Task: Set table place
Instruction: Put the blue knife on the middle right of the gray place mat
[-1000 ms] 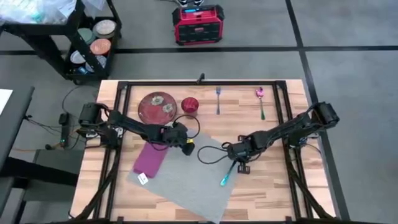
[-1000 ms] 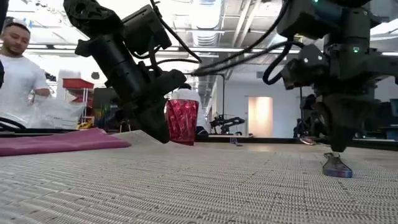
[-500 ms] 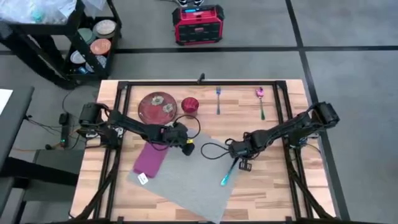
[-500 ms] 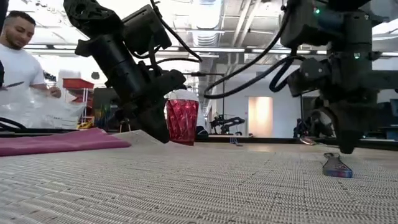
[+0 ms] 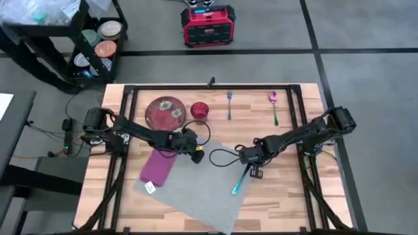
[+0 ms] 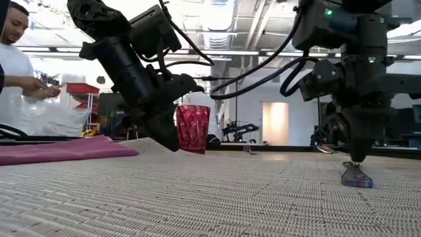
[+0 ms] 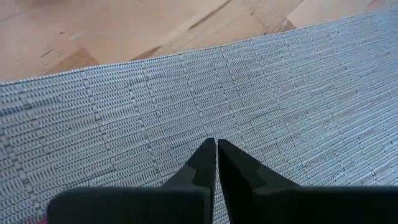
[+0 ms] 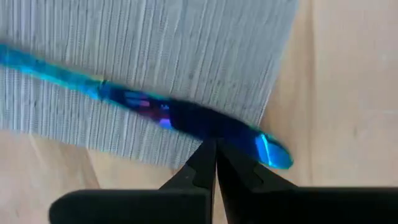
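The grey placemat lies askew on the wooden table, with a magenta napkin on its left corner. A blue knife lies across the mat's right edge, its far end on the wood. My left gripper is shut, fingertips just above the mat near its far corner. My right gripper is shut and points down at the knife's far end. My left gripper hovers just above the placemat near the far corner with its shut fingertips, slanting down from the table's left. The mat lies flat there, with no fold raised. My right gripper stands with its shut tips right at the knife's far end, from above; whether they touch it I cannot tell.
A dark red plate and a red cup stand at the far left of the table. A fork and a spoon lie at the far edge. A black shelf cart stands beyond the table's far left corner, and a person is behind it.
My right gripper has swayed a little from side to side over the knife's far end and stays shut. The knife and the placemat lie where they were.
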